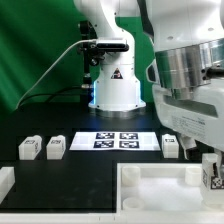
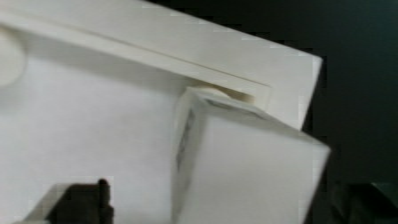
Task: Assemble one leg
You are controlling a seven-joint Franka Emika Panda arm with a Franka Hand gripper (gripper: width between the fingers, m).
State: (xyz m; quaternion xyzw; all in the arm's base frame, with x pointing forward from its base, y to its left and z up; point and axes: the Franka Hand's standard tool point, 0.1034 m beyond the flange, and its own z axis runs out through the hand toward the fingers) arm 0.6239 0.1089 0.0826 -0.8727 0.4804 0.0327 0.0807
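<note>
My gripper (image 1: 212, 176) is low at the exterior view's right, over the near right corner of the large white tray-like piece (image 1: 150, 186). It is open around one leg (image 1: 214, 179), a small white block whose tag faces the camera. In the wrist view the leg (image 2: 249, 160) runs from between my dark fingers (image 2: 80, 205) down to a corner socket beside the big piece's raised rim (image 2: 214, 60). Its far end touches the socket. Three more legs lie on the table: two (image 1: 29, 148) (image 1: 56, 147) at the left, one (image 1: 170, 145) at the right.
The marker board (image 1: 110, 140) lies mid-table in front of the robot's white base (image 1: 115, 90). A white part (image 1: 5, 181) sits at the left edge. A green backdrop stands behind the black table.
</note>
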